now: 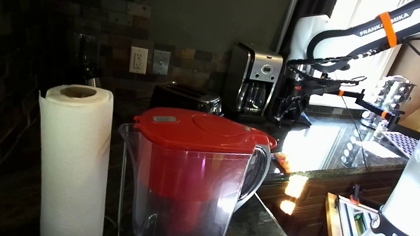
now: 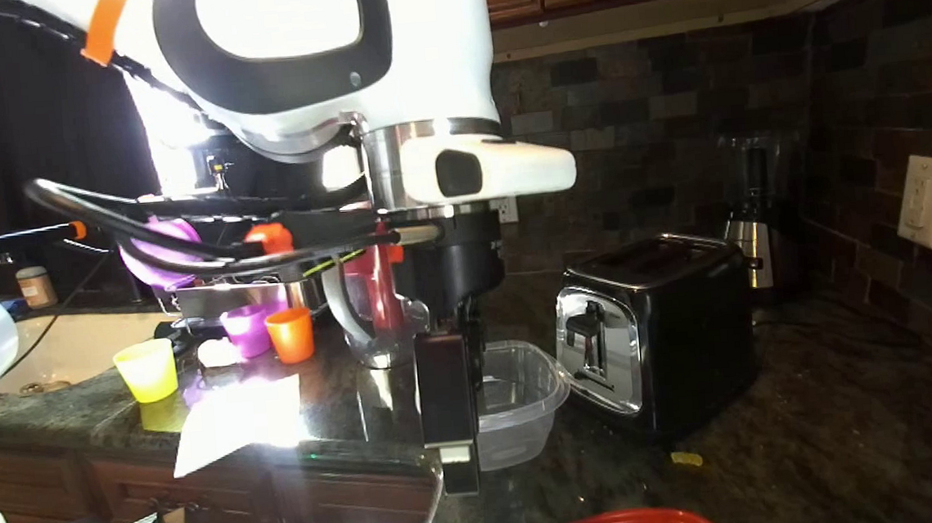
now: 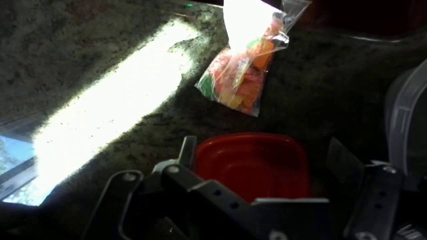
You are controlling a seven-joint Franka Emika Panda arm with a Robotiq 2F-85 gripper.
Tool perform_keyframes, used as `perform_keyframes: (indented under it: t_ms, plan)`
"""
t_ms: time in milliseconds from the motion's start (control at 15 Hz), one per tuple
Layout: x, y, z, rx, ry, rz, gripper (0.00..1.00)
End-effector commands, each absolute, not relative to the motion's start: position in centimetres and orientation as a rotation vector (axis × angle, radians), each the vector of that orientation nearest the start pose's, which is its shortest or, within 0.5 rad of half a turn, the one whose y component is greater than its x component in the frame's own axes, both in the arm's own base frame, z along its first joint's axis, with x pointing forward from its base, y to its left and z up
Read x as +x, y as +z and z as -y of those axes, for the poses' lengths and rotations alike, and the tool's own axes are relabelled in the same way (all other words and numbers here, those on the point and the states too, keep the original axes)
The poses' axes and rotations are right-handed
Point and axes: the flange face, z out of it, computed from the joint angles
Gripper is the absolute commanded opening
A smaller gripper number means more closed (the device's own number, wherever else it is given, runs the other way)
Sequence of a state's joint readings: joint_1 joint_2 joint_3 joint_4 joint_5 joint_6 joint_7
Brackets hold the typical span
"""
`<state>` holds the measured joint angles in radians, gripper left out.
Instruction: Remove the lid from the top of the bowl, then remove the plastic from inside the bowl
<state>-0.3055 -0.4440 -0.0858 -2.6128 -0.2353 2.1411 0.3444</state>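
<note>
Two jaws are spread wide, with nothing grasped. Since the red lid [image 3: 253, 163] and the plastic bag [image 3: 238, 81] are both found outside the clear bowl [image 2: 520, 445], withdrawal is judged to be the step in hand: the jaws should be raised vertically, and sideways travel avoided until the bowl is cleared. Counted outward on the tabletop [image 2: 839, 432]: one lid, seen between the jaws in the wrist view; one bowl, just beside them; one bag; at least three cups [image 2: 291, 337]; one toaster [image 2: 684, 336].

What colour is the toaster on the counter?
The toaster is black with a shiny silver end; it shows best in an exterior view.
</note>
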Motion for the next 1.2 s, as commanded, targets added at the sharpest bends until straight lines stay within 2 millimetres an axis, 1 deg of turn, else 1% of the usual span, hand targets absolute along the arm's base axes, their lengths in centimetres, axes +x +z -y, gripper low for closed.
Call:
perform_keyframes:
  t_ms: [0,133,267,400,600,933,1000,1067,1133]
  plan:
    - [34.7,42.7,15.0,-3.182,0.097,-0.743,1.00]
    - [34.2,44.3,14.7,-3.205,0.124,-0.597,1.00]
    - [33.8,45.6,14.4,-3.220,0.144,-0.487,1.00]
    - [33.5,46.8,14.0,-3.233,0.136,-0.409,1.00]
    - [33.0,48.1,13.3,-3.246,0.099,-0.301,1.00]
    - [32.7,49.4,12.2,-3.251,0.025,-0.179,1.00]
    - [32.7,49.6,12.0,-3.249,0.015,-0.172,1.00]
    - [33.6,49.3,12.5,-3.275,0.023,-0.220,1.00]
    - [33.6,49.5,12.3,-3.275,0.013,-0.210,1.00]
